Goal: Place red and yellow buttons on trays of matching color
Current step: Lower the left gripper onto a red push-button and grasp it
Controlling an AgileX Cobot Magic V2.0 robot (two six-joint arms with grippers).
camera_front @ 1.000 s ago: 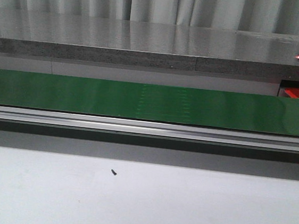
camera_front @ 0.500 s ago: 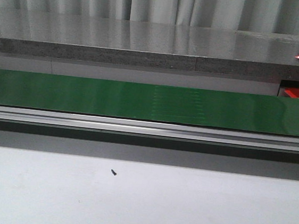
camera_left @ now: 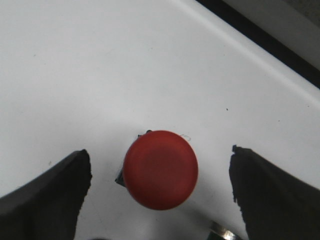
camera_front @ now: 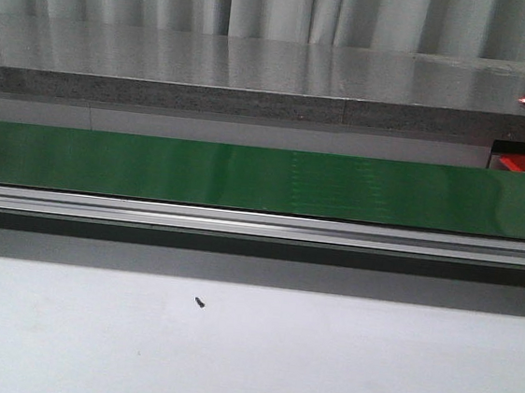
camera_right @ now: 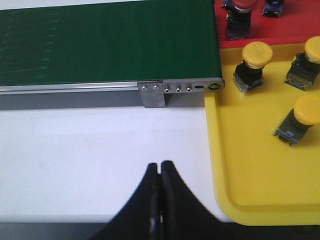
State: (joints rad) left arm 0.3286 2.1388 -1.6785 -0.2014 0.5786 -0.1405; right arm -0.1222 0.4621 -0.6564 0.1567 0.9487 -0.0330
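No writing is legible anywhere. The left hand (camera_left: 160, 200) is spread wide, a red button (camera_left: 161, 169) standing on the white tabletop (camera_left: 100, 75) between its fingers, untouched. The right hand (camera_right: 160, 172) is pressed together, just beside the yellow tray (camera_right: 250, 170) holding three yellow buttons (camera_right: 255, 57); the red tray (camera_right: 290, 25) lies beyond.

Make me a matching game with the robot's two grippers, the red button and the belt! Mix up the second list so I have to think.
Things:
1. left gripper
2. right gripper
3. red button
4. conveyor belt

States:
A. green, nothing on its middle stretch
B. fingers pressed together, over the white table beside the yellow tray
C. fingers wide apart
D. sits on the white surface between two dark fingers

Pairs: 1-C, 2-B, 3-D, 4-A
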